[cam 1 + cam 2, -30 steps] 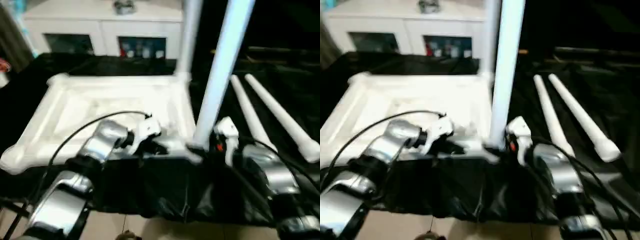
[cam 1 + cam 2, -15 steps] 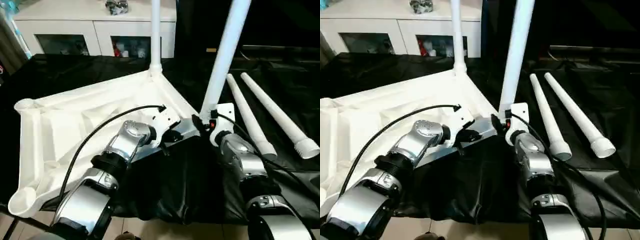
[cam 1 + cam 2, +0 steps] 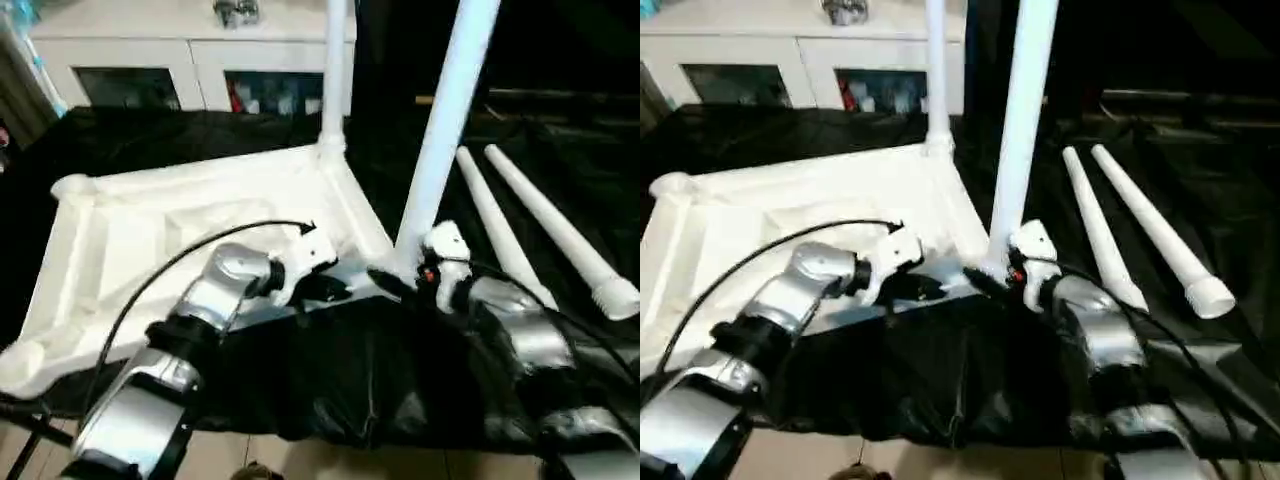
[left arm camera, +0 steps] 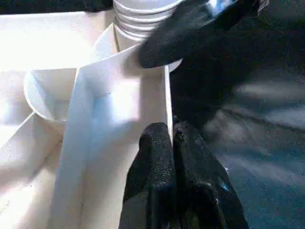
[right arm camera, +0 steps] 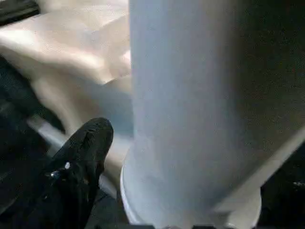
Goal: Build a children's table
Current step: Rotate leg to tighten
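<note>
The left gripper (image 4: pixel 170 143) pinches the table top's (image 3: pixel 120 230) near rim, fingers closed. At centre frame, the right gripper (image 3: pixel 400 280) stands spread around the upright leg's (image 3: pixel 445 120) base, gripping nothing.

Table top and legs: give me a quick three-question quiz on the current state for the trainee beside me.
1. True or false: all four legs stand upright in the table top.
2. How many loose legs lie on the black cloth? A one, B two, C three.
3. What is the left gripper shut on?

Key: 1 false, two upright legs stand in corner sockets. 2 B. 3 the table top's rim.
</note>
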Motion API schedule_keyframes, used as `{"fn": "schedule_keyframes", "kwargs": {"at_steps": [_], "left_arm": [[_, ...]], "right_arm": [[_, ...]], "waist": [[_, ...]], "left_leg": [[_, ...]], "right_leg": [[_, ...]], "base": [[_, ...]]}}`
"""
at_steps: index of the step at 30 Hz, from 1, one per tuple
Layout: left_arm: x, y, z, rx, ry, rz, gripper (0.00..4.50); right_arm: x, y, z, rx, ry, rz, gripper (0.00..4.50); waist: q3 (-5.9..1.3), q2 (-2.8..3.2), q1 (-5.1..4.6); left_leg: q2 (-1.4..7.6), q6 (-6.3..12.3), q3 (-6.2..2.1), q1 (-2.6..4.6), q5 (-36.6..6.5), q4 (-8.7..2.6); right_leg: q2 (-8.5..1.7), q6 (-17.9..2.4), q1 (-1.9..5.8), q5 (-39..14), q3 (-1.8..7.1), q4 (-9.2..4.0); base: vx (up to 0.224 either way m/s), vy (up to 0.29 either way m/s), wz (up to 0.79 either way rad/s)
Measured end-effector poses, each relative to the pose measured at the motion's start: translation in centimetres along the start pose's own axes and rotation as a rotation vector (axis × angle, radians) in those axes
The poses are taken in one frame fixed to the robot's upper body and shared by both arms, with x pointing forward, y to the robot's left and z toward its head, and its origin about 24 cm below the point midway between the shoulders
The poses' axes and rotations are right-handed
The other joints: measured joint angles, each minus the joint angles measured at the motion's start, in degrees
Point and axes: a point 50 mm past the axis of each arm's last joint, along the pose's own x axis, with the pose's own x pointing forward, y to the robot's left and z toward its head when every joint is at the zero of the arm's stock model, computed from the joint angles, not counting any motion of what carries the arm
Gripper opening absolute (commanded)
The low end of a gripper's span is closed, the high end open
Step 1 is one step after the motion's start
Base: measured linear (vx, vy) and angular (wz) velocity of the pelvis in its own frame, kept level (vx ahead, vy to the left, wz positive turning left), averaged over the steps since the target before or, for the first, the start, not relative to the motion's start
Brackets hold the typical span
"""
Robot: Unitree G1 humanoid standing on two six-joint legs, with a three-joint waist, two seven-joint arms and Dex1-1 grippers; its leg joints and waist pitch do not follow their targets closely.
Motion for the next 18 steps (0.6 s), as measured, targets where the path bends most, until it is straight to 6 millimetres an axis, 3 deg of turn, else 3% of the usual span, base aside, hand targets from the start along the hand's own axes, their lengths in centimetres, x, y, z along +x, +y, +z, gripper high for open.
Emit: {"fn": "schedule_keyframes", "kwargs": {"at_steps": [6, 9, 11, 18], "left_arm": [[-1.4, -0.4, -0.5, 0.044, 0.026, -0.119, 0.0], [-1.6, -0.5, -0.6, 0.052, 0.034, -0.139, 0.0], [-1.8, -0.6, -0.7, 0.057, 0.037, -0.149, 0.0], [-2.2, -0.7, -1.0, 0.064, 0.039, -0.175, 0.0]], "right_arm": [[-2.3, 1.4, 0.0, -0.037, 0.059, 0.266, 3.94], [-2.5, 1.8, -0.1, -0.03, 0.063, 0.303, 3.94], [-2.6, 2.0, 0.0, -0.026, 0.073, 0.318, 3.62], [-2.9, 2.2, 0.1, -0.016, 0.087, 0.338, 3.18]], "waist": [[0.0, 0.02, 1.17], [-0.01, 0.05, 1.44], [-0.02, 0.05, 1.47], [-0.02, 0.06, 1.62]], "left_leg": [[0.02, 0.01, 0.01, 0.0, -0.01, 0.01], [0.02, 0.01, 0.01, 0.01, 0.0, 0.01], [0.02, 0.01, 0.02, 0.01, 0.0, 0.01], [0.02, 0.01, 0.02, 0.0, -0.01, -0.03]], "right_leg": [[0.0, 0.07, 0.02, -0.06, 0.0, -0.01], [0.0, 0.07, 0.02, -0.06, 0.0, 0.0], [0.0, 0.07, 0.02, -0.06, 0.01, 0.0], [0.0, 0.11, 0.02, -0.11, 0.01, 0.0]], "base": [[0.0, 0.0, 0.0], [0.0, 0.0, 0.0], [0.0, 0.0, 0.0], [0.0, 0.0, 0.0]]}}
